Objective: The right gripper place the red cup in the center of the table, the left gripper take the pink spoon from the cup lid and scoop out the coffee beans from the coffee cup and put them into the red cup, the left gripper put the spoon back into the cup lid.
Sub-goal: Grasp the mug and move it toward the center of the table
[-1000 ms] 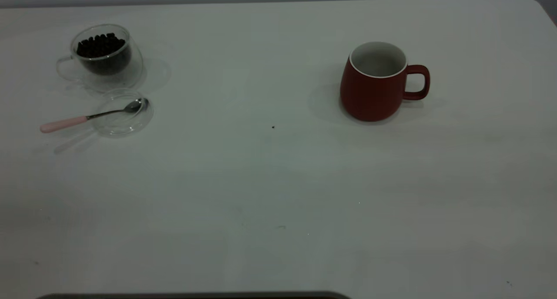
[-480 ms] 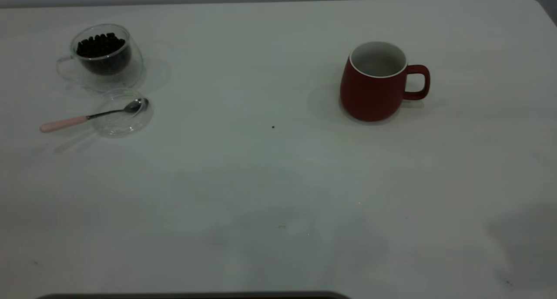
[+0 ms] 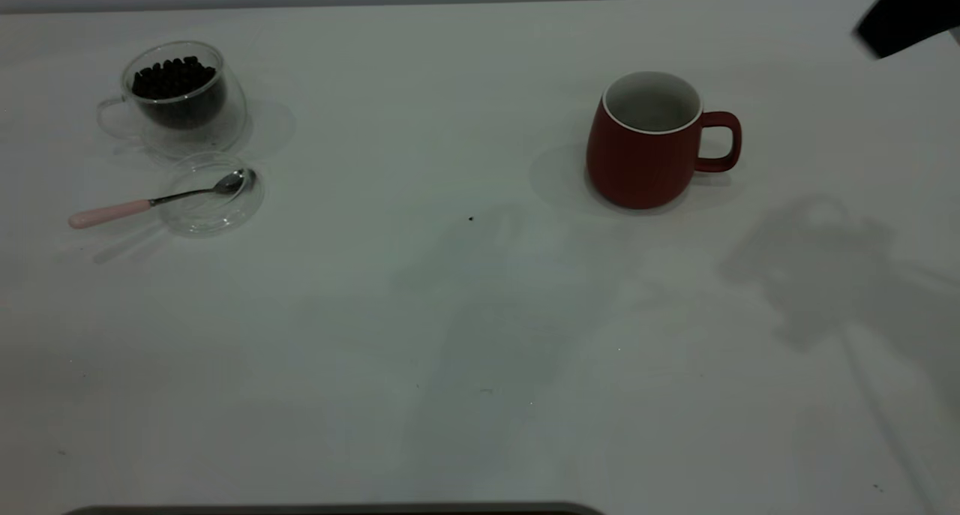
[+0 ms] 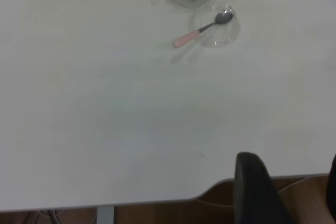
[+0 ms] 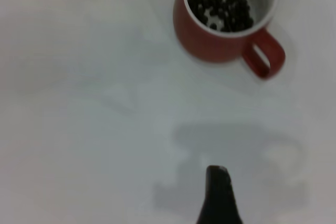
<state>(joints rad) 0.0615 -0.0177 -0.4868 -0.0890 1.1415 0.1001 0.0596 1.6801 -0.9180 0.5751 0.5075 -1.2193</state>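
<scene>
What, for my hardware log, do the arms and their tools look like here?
Little shows. The left tool has matte black fingers with rounded tips; no markings or cables are visible. The right tool appears as a black tapered shape, and a plain black part of the right arm crosses the exterior view's corner.

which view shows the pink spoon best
The exterior view: the pink spoon shows whole, bowl in the cup lid. The left wrist view shows it farther off; the right wrist view misses it.

Red cup (image 3: 641, 151) upright, beans inside; pink spoon (image 3: 161, 198) resting in cup lid (image 3: 212, 215).
</scene>
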